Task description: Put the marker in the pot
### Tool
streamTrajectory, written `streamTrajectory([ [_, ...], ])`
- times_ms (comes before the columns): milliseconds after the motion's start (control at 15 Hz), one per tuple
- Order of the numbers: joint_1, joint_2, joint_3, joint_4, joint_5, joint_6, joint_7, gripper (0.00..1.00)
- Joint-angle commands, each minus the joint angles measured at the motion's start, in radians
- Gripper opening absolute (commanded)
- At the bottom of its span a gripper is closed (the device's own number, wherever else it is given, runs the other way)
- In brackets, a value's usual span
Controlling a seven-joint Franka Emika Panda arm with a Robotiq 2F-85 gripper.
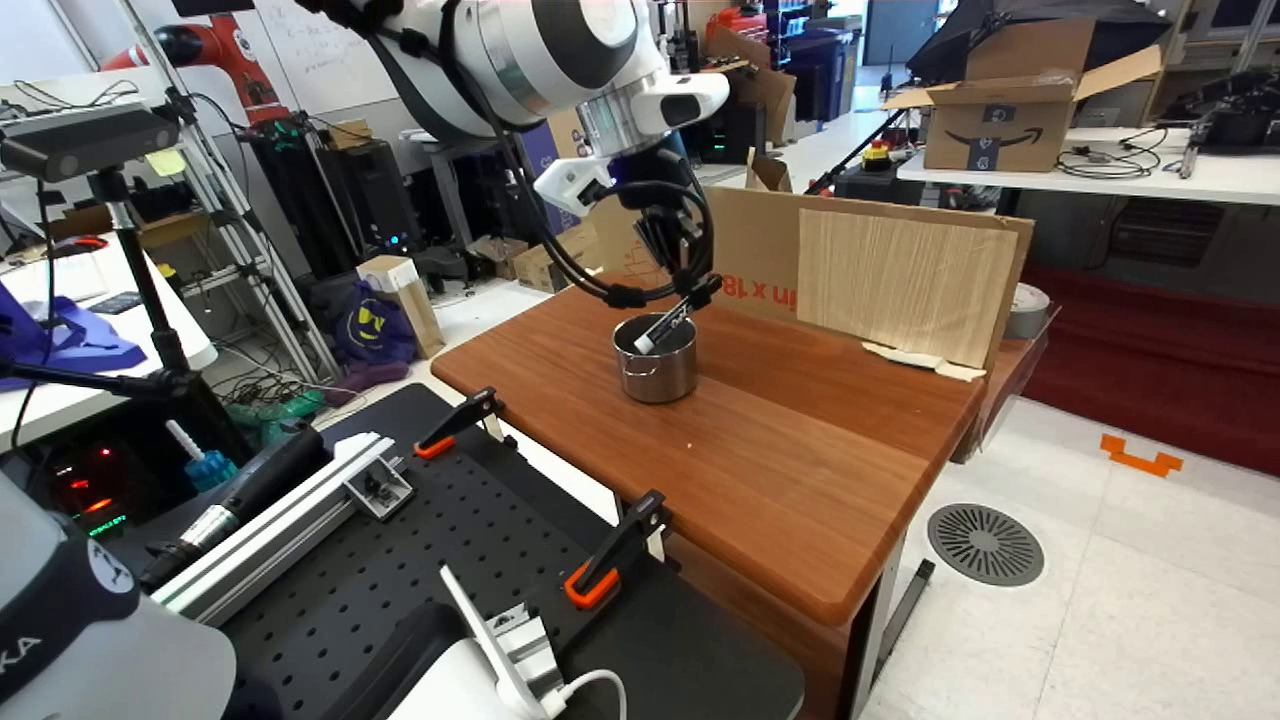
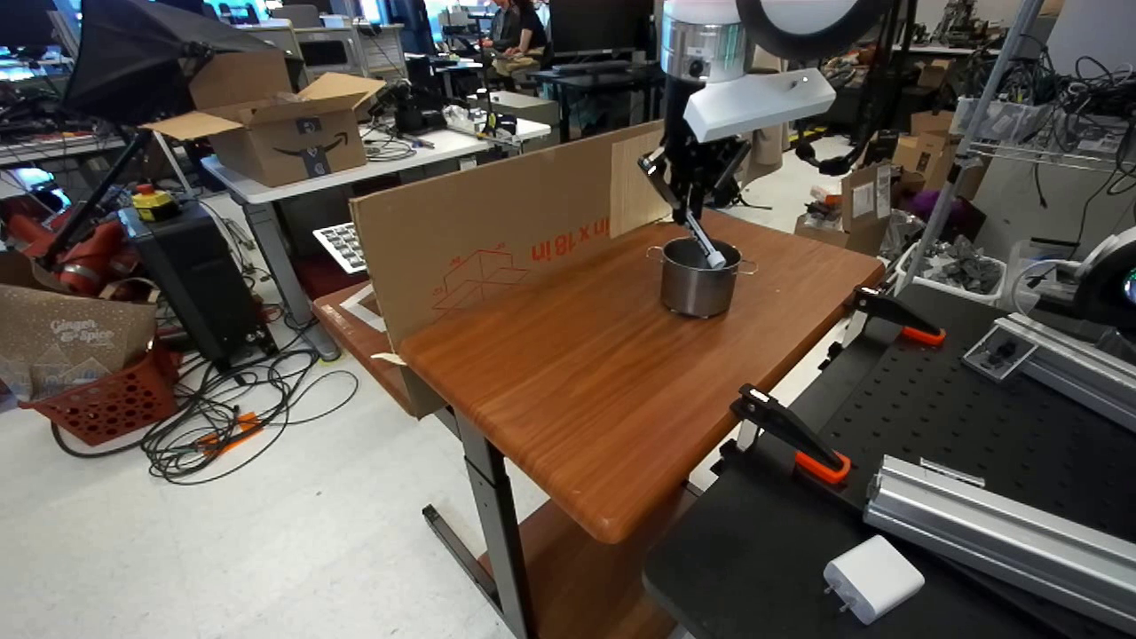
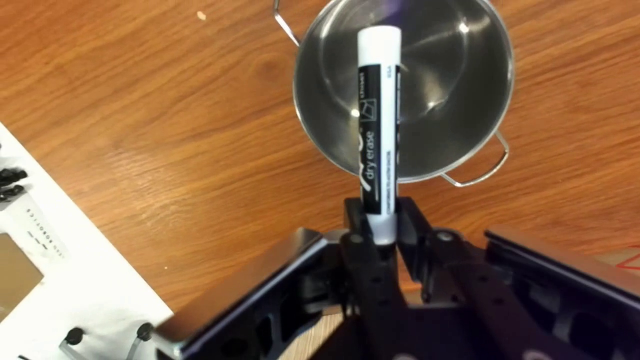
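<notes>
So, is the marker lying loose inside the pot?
No, the wrist view shows the fingers gripping the marker by one end.

In an exterior view, has a brown table (image 1: pixel 840 470) on pale floor (image 1: pixel 1160 600), a round grate (image 1: pixel 986 544) at right, a white desk (image 1: pixel 1235 180) far right and a whiteboard (image 1: pixel 320 60) far left. In an exterior view, shows a dark desk (image 2: pixel 581 76) far back.
</notes>
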Motion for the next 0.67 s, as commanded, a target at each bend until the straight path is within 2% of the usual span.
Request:
streamTrajectory([
  [0, 0.016, 0.030, -0.020, 0.007, -0.049, 0.020, 0.039, 0.05],
  [200, 0.017, 0.049, -0.020, 0.012, -0.041, 0.017, 0.033, 0.05],
  [267, 0.018, 0.051, -0.020, 0.013, -0.039, 0.015, 0.029, 0.44],
  [333, 0.017, 0.052, -0.019, 0.013, -0.036, 0.014, 0.026, 0.45],
  [600, 0.011, 0.047, -0.012, 0.014, -0.022, 0.008, 0.013, 0.73],
])
